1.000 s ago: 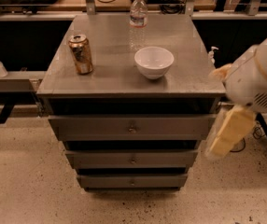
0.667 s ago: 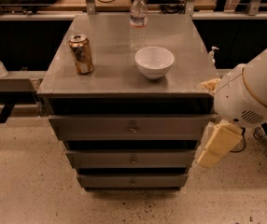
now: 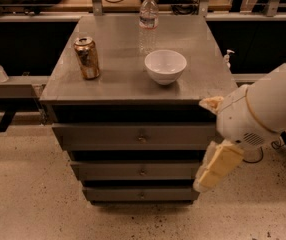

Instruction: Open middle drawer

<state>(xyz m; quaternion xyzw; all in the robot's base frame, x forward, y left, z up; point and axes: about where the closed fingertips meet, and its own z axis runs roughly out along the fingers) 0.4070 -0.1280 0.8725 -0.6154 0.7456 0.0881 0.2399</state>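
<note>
The grey metal cabinet (image 3: pixel 133 79) has three drawers, all closed. The middle drawer (image 3: pixel 113 171) is the second front down, with a small round knob (image 3: pixel 142 172) at its centre. The top drawer (image 3: pixel 103 136) is above it and the lowest drawer (image 3: pixel 118 194) below. My gripper (image 3: pixel 206 180) hangs from the white arm (image 3: pixel 263 109) at the cabinet's right front corner. Its cream tip points down and left, at the right end of the middle drawer's front. It is well to the right of the knob and holds nothing that I can see.
On the cabinet top stand a drink can (image 3: pixel 87 57), a water bottle (image 3: pixel 148 20) and a white bowl (image 3: pixel 165 66). A bench with cables runs behind. A low shelf (image 3: pixel 8 89) with a small bottle is at the left. Speckled floor lies in front.
The arm and gripper have moved left and down, from beside the cabinet's right side to its right front corner at the middle drawer's height. The drawers have not moved.
</note>
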